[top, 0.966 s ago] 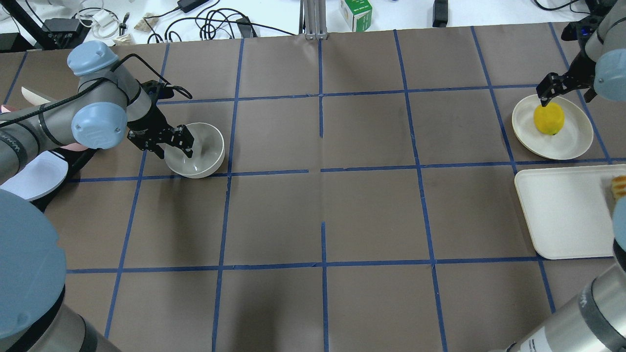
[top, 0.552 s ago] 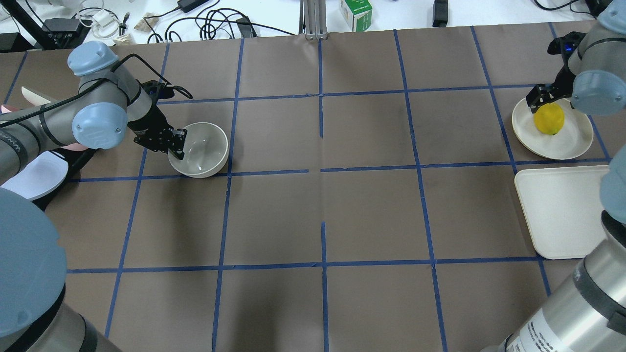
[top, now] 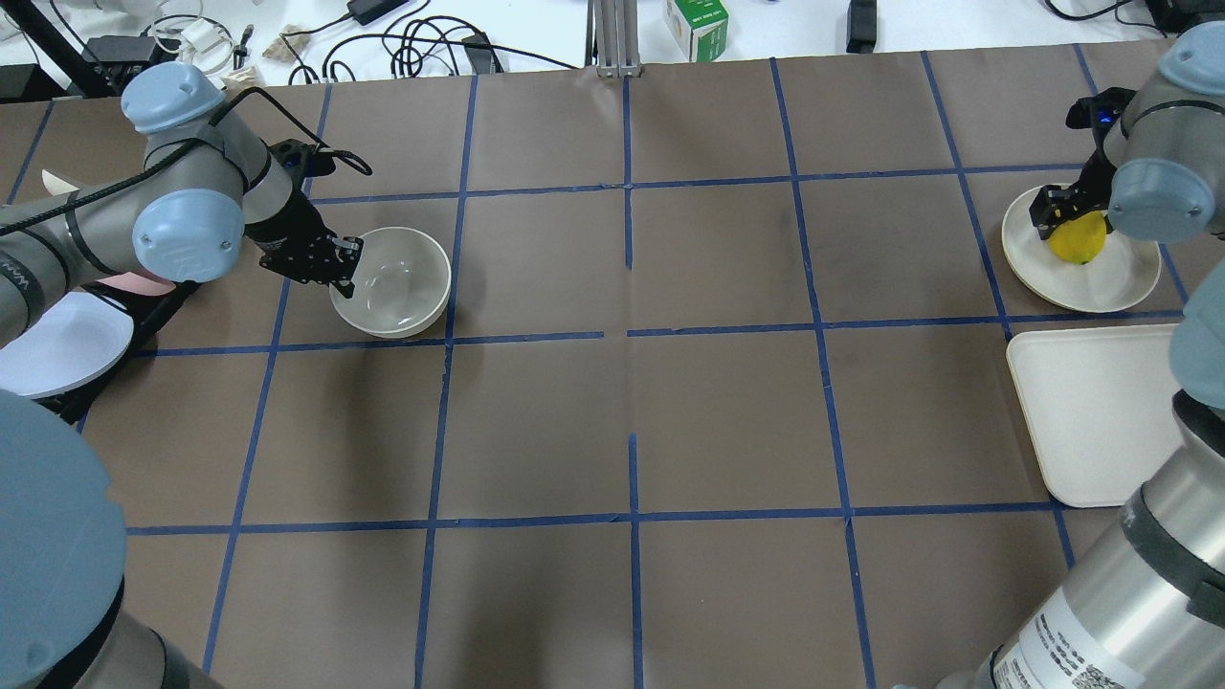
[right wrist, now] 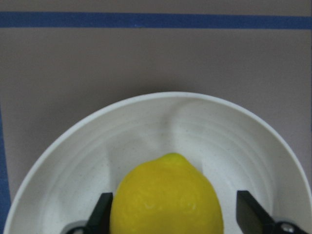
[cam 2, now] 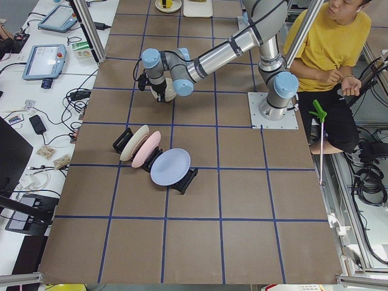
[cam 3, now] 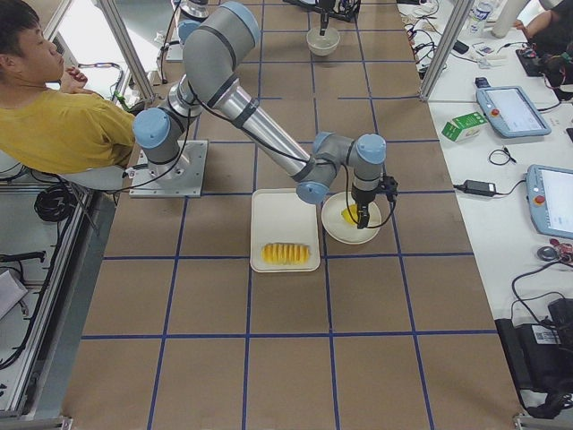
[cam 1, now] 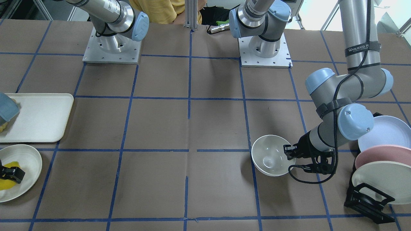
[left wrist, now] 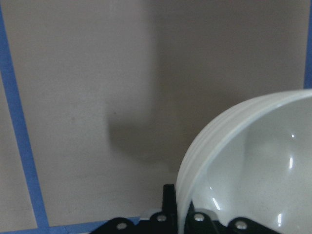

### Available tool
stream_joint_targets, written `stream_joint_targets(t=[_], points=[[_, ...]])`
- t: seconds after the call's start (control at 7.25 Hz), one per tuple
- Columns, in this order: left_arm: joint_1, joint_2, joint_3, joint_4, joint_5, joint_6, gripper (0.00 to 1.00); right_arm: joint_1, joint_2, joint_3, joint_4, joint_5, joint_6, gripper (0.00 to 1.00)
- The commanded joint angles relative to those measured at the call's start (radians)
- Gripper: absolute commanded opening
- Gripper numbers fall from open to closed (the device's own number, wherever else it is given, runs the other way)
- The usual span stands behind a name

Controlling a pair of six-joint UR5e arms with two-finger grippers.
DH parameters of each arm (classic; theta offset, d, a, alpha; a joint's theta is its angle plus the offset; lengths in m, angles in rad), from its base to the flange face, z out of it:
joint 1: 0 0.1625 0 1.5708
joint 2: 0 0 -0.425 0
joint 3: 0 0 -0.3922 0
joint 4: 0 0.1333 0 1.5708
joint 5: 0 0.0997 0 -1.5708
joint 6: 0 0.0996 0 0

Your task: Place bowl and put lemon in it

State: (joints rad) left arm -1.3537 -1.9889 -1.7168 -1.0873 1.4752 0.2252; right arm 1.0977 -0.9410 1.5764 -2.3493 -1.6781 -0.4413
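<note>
The off-white bowl sits left of centre on the brown table, seen also in the front view. My left gripper is shut on its near-left rim; the wrist view shows the rim between the fingers. The bowl looks slightly tilted. The yellow lemon lies on a white plate at the far right. My right gripper is down over it, open, with a finger on each side in the wrist view. The left finger touches the lemon and the right finger stands off.
A white tray lies next to the lemon's plate, with ridged yellow sliced food on it. A black rack of plates stands beside the left arm. A person in yellow sits behind the robot.
My left gripper closed on the bowl's rim and shifted the bowl slightly right and away. My right gripper came down from above the plate's edge to straddle the lemon.
</note>
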Motion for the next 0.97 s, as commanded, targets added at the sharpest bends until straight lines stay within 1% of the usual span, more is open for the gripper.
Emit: stream_joint_targets(t=[0.0,0.14,0.28,0.41,0.55,0.83], points=[[-0.123,0.042,-0.013,-0.014,-0.105,-0.184,0.0,-0.002,-0.016,0.0,0.036,-0.009,0.004,0.08],[-0.221,0.039,-0.011,0.001,-0.105,-0.298,0.0,-0.001,-0.063,0.0,0.106,-0.003,0.006,0.0],[-0.313,0.035,-0.014,0.016,-0.101,-0.414,0.0,0.005,-0.117,0.0,0.158,-0.002,0.006,0.0],[-0.371,0.022,-0.014,0.047,-0.099,-0.478,0.0,0.013,-0.166,0.0,0.226,0.003,0.009,0.0],[-0.405,0.004,-0.02,0.053,-0.098,-0.544,0.0,0.031,-0.203,0.0,0.276,0.003,0.072,0.0],[-0.426,-0.005,-0.043,0.064,-0.098,-0.555,0.0,0.103,-0.263,-0.001,0.373,0.056,0.204,0.0]])
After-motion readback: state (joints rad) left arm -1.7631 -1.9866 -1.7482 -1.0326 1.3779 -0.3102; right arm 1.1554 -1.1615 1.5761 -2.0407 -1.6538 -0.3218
